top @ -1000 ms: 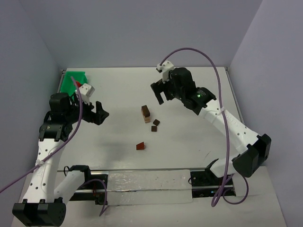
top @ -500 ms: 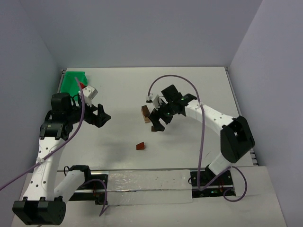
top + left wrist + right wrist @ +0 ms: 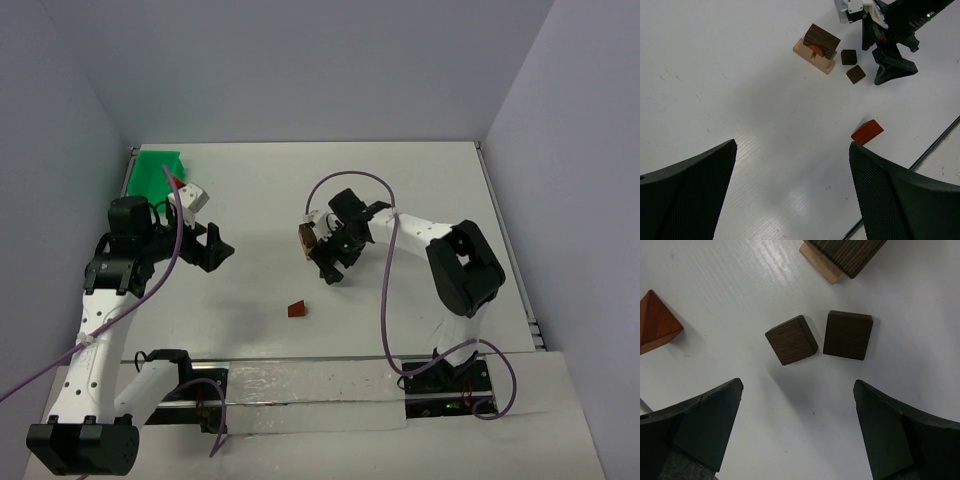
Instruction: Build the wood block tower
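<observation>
A small stack stands mid-table: a dark brown block (image 3: 821,40) on a light tan base (image 3: 814,56), with an orange piece between them. It also shows in the top view (image 3: 304,240). Two dark brown cubes (image 3: 791,339) (image 3: 848,334) lie side by side next to the stack. A reddish-brown wedge (image 3: 297,309) lies apart, nearer the front. My right gripper (image 3: 797,405) is open and empty, low over the two cubes, which lie just ahead of its fingertips. In the top view the right gripper (image 3: 329,262) hides them. My left gripper (image 3: 210,245) is open and empty, well left of the blocks.
A bright green tray (image 3: 158,170) lies at the far left corner. A metal rail (image 3: 310,385) runs along the table's near edge. The wedge also shows at the left edge of the right wrist view (image 3: 655,322).
</observation>
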You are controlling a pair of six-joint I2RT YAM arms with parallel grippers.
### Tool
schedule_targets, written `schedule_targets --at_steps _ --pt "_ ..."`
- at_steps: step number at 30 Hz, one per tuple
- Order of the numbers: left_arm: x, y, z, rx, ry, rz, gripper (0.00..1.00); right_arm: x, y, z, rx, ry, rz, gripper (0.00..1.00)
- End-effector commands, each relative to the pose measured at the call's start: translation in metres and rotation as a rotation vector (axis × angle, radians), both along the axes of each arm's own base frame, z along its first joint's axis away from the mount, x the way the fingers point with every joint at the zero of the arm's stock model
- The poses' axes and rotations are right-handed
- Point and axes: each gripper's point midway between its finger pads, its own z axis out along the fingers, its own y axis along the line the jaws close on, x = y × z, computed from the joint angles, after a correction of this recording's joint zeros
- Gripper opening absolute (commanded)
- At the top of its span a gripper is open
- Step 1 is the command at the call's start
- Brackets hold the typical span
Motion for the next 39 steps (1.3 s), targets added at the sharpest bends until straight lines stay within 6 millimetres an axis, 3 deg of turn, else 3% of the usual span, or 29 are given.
schedule_targets --at_steps 1,10,26,39 --pt "-0.003 -0.004 0.014 -0.008 -0.049 -0.040 0.99 0.025 0.007 0.003 -0.017 -0.099 0.041 1.00" --pt "-0.002 -0.003 0.016 -0.004 -0.057 -0.038 0.99 0.035 0.005 -0.008 -0.069 -0.154 0.077 1.00" --pt "-0.003 -0.003 0.023 -0.008 -0.066 -0.033 0.99 0.036 0.030 -0.009 -0.047 -0.176 0.122 1.00" --pt "-0.003 -0.001 0.027 0.003 -0.083 -0.024 0.99 0.038 0.035 -0.013 -0.073 -0.192 0.133 1.00"
